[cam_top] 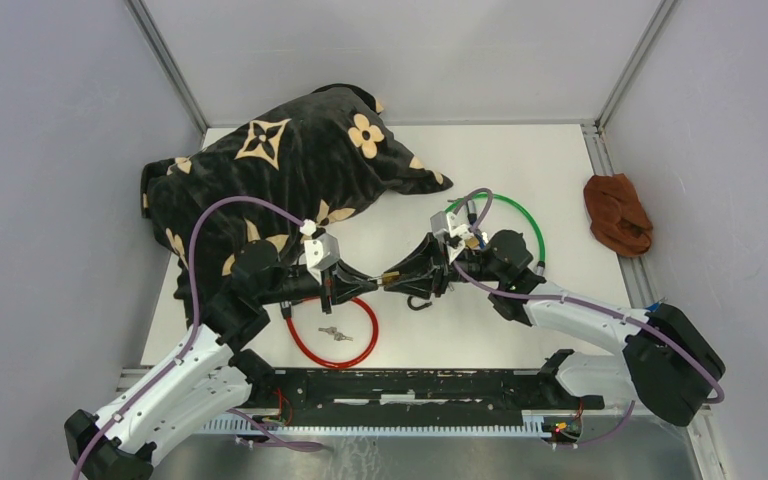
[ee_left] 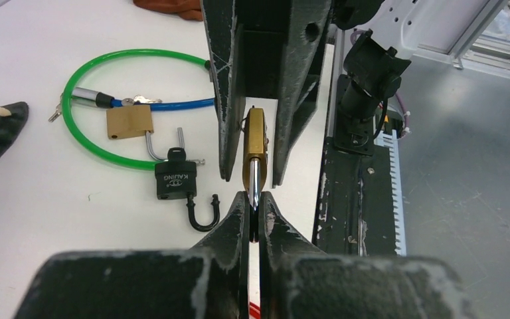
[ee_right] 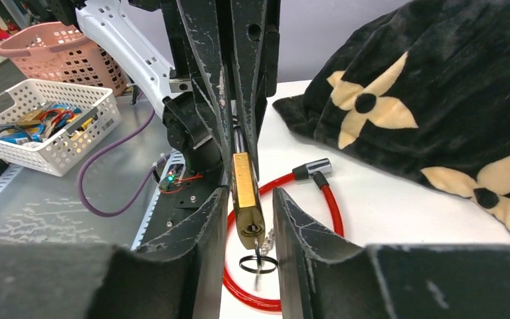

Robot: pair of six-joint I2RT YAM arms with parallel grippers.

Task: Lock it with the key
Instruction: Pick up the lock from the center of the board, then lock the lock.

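A brass padlock [cam_top: 390, 277] hangs in the air between my two grippers, above the table's middle. My left gripper [ee_left: 255, 199] is shut on its silver shackle [ee_left: 255, 183]. My right gripper [ee_right: 251, 193] has one finger on each side of the padlock's body [ee_right: 244, 179]. Its jaws stand apart, with a clear gap on the right side. The key [ee_right: 257, 256] sits in the keyhole at the padlock's lower end. A black key ring [ee_right: 259, 263] dangles from it between my right fingers.
A red cable lock [cam_top: 332, 335] with loose keys [cam_top: 335, 333] lies under the grippers. A green cable lock [ee_left: 93, 100], a second brass padlock [ee_left: 130, 121] and a black padlock [ee_left: 174, 179] lie nearby. A black flowered cushion [cam_top: 280, 170] fills the back left; a brown cloth [cam_top: 617, 213] lies right.
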